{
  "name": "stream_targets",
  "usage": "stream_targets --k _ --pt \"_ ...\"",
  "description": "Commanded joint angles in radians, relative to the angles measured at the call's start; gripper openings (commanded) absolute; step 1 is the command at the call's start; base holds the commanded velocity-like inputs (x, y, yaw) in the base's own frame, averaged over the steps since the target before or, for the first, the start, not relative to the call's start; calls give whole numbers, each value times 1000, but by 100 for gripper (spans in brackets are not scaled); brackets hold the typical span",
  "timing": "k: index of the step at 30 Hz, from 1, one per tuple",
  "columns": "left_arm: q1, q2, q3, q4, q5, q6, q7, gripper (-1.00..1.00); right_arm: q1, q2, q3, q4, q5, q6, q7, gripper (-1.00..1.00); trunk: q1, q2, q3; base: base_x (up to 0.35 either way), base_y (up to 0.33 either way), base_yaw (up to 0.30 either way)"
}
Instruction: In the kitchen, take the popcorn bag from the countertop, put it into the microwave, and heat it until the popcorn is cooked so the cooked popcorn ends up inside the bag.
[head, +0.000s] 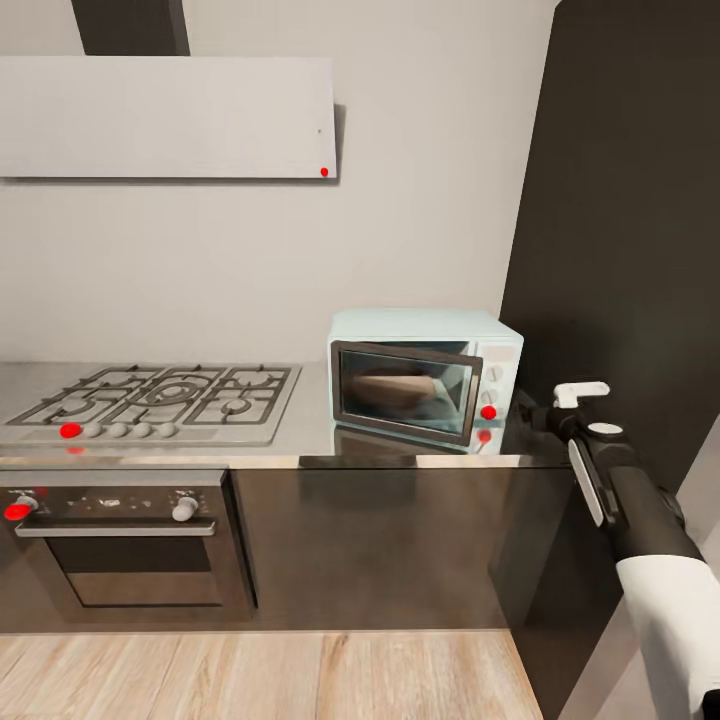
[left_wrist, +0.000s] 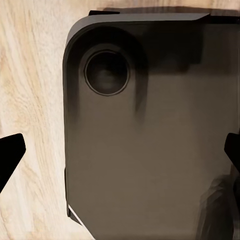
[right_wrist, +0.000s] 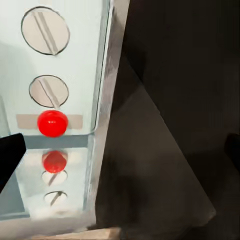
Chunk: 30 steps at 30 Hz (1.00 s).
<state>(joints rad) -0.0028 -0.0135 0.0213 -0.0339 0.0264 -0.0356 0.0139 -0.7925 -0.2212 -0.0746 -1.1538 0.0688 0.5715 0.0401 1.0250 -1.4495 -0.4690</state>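
The pale mint-blue microwave (head: 425, 372) stands on the grey steel countertop (head: 310, 430), right of the hob. Through its dark glass door, which sits slightly askew, a tan rounded shape shows inside: the popcorn bag (head: 392, 390). No white popcorn is visible. My right gripper (head: 530, 410) hovers just off the microwave's right side, level with the red dot (head: 488, 412). In the right wrist view it (right_wrist: 120, 152) is open and empty, facing the white knob panel (right_wrist: 46, 31) and red dot (right_wrist: 52, 123). My left gripper (left_wrist: 120, 152) is open and empty, hanging low.
A gas hob (head: 160, 395) lies left of the microwave, above a black oven (head: 130, 545). A white hood (head: 165, 115) hangs overhead. A tall dark cabinet (head: 625, 250) stands right of the microwave. Below the left gripper are my dark base (left_wrist: 150, 150) and the wood floor (left_wrist: 30, 75).
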Motion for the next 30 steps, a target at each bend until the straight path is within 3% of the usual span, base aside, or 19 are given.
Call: stream_targets --k 1,7,18,22,23,28,29,30 --pt "0 -1 1 0 3 -3 -2 100 5 6 -6 5 12 0 10 100 0 -1 -1 0 0 0" --pt "0 -1 3 -1 4 -4 0 100 28 32 -14 -18 -10 7 21 100 0 -1 -1 4 -2 0" --pt "0 0 2 0 4 -3 -2 100 38 36 -17 -41 -72 28 1 100 0 -1 -1 183 -188 0" --pt "0 0 2 0 4 -3 -2 100 38 36 -16 -41 -95 29 23 100 0 -1 -1 211 -194 0" --pt "0 0 2 0 4 -3 -2 100 38 36 -16 -41 -122 29 79 100 0 -1 -1 210 -177 0" --pt "0 -2 2 -1 4 -3 -2 100 38 44 -13 -40 -129 29 144 100 0 -1 -1 70 -52 0" --pt "0 -1 2 -1 4 -3 -2 100 38 51 -11 -40 -129 29 145 100 0 -1 -1 10 -7 0" --pt "0 -1 2 -1 4 -3 -2 100 42 74 -8 -40 -125 29 147 100 0 -1 -1 5 -4 0"
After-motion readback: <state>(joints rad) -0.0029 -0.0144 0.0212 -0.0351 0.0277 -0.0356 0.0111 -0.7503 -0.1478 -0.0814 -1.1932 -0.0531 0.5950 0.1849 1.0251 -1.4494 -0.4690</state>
